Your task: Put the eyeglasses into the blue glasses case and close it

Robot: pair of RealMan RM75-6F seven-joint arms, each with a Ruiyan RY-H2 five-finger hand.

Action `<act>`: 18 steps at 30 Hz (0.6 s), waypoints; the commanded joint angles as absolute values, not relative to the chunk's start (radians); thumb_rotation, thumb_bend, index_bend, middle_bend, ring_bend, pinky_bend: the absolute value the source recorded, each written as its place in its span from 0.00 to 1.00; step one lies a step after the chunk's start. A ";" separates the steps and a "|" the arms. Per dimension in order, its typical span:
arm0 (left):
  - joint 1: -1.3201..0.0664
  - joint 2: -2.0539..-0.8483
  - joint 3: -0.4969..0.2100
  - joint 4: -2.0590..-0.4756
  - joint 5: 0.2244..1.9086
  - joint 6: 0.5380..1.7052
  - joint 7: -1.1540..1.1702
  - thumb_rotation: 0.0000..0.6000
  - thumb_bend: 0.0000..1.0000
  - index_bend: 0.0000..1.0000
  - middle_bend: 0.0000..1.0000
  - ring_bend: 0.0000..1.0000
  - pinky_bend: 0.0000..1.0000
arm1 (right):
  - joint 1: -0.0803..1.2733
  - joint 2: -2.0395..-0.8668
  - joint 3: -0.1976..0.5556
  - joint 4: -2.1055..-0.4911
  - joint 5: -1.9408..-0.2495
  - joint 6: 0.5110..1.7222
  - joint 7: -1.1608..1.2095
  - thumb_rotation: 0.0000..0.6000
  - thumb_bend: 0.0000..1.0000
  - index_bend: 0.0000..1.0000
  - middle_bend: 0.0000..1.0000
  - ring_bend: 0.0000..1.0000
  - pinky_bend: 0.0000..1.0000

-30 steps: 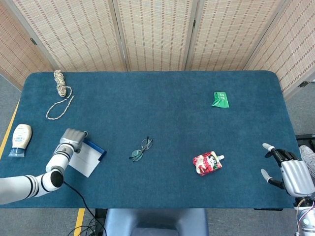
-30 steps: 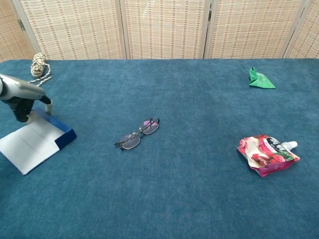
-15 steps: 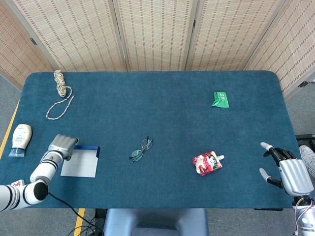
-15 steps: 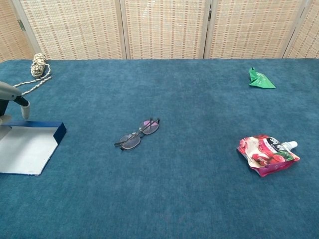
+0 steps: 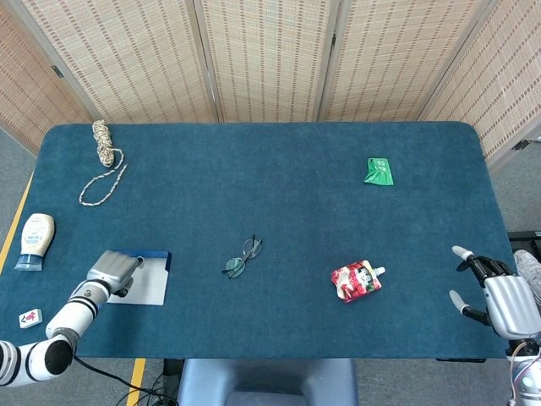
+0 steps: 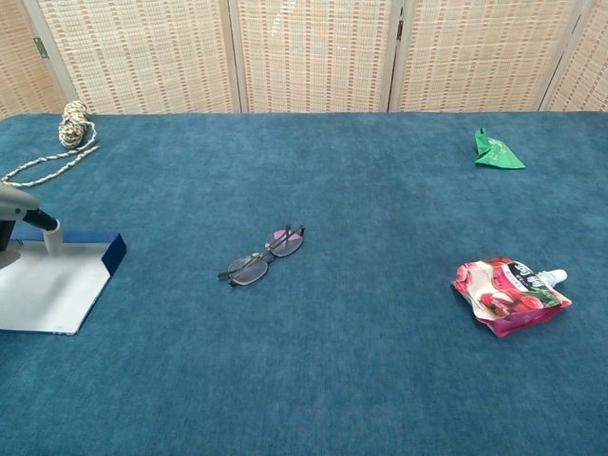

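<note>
A: What was on the far left?

B: A white bottle (image 5: 35,239) and a small tile (image 5: 30,318) sat by the table's (image 5: 296,186) left edge. Only the head view showed them. A rope (image 5: 103,156) lay at the back.

A: Where was the left hand (image 5: 112,271)?

B: It was moving just above the left end of the open blue glasses case (image 5: 144,277). The case lay flat, white inside up. I could not tell if the hand was gripping it or just touching it.

A: And the eyeglasses (image 5: 243,257)?

B: They lay near the middle of the table, well to the right of the case and the left hand. Nothing touched them.

A: What came next?

B: A red pouch (image 5: 357,280), and a green packet (image 5: 379,171) farther back.

A: And the right hand (image 5: 499,300)?

B: It was at the table's right edge, fingers (image 5: 462,253) spread, holding nothing. The chest view did not show it at all.
</note>
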State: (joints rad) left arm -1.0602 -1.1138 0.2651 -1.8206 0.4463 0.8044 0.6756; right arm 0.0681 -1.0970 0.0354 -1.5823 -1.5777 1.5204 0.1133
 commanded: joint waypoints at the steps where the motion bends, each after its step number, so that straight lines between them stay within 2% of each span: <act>1: -1.071 -1.141 0.261 -1.785 0.403 0.765 0.665 1.00 0.67 0.25 0.95 0.95 1.00 | 0.065 -1.097 0.036 -1.578 -1.578 1.525 0.118 1.00 0.29 0.17 0.41 0.33 0.30; 9: -1.065 -1.208 0.212 -1.697 0.409 0.771 0.618 1.00 0.67 0.17 0.95 0.95 1.00 | 0.060 -1.097 0.033 -1.571 -1.580 1.530 0.127 1.00 0.29 0.17 0.42 0.33 0.30; 18: -1.086 -1.282 0.160 -1.620 0.396 0.806 0.633 1.00 0.67 0.14 0.95 0.95 1.00 | 0.057 -1.095 0.035 -1.572 -1.578 1.534 0.125 1.00 0.29 0.17 0.42 0.34 0.30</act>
